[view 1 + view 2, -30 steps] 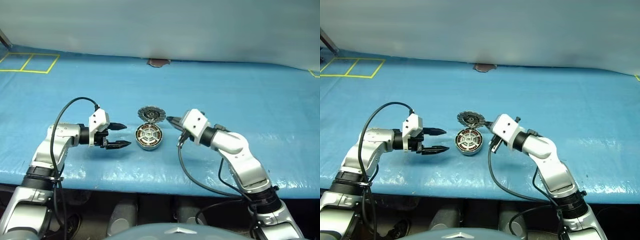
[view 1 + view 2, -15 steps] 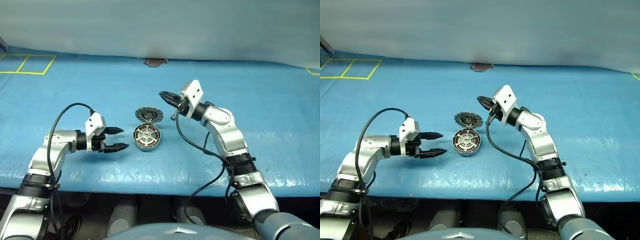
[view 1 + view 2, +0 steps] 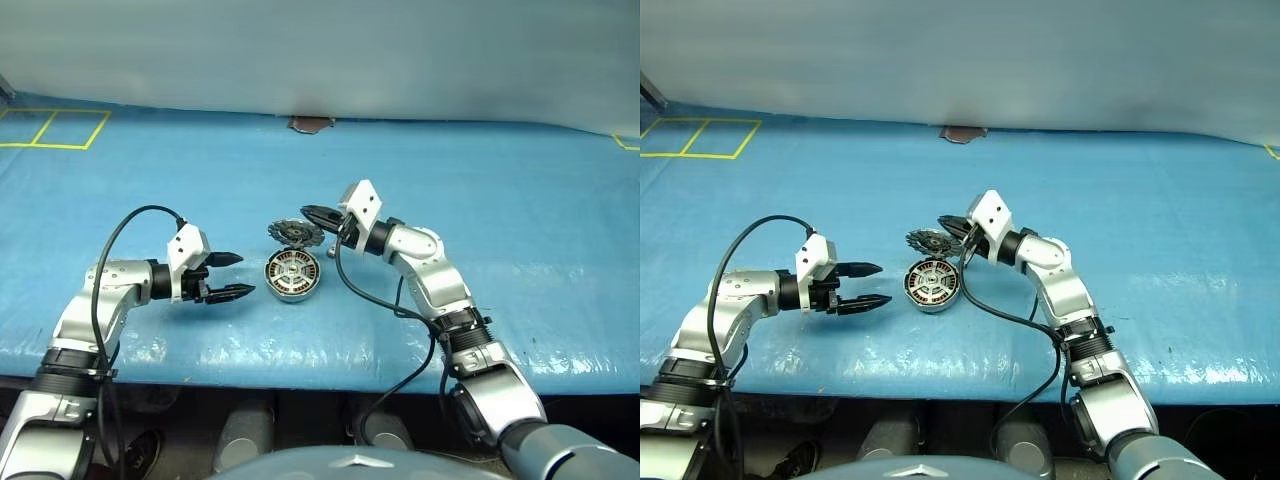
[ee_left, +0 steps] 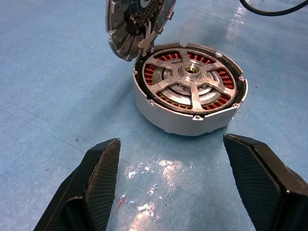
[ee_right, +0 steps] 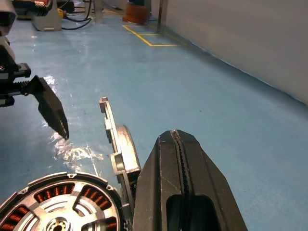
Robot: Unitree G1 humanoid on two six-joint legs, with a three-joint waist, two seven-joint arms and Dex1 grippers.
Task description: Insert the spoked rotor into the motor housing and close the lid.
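Note:
The motor housing (image 3: 291, 277) sits on the blue sheet, its copper windings showing. The spoked rotor (image 4: 195, 99) lies seated inside it, spokes over the windings. The lid (image 3: 293, 232) stands tilted up from the housing's far edge, ribbed face toward the housing. My right gripper (image 3: 306, 212) is shut and empty, its tip at the lid's upper far side, close to the plain back face (image 5: 126, 144); I cannot tell whether they touch. Left of the housing, my left gripper (image 3: 231, 276) is open, jaws wide and aimed at the housing (image 4: 187, 103), with a gap between.
Yellow tape lines (image 3: 50, 125) mark the far left of the sheet. A brown patch (image 3: 313, 123) lies at the foot of the pale back wall. Black cables loop off both wrists. The sheet's front edge (image 3: 300, 370) runs below both arms.
My right gripper, still shut, left the housing's right side and swung left to the lid's upper far side. The left gripper has stayed in place, open.

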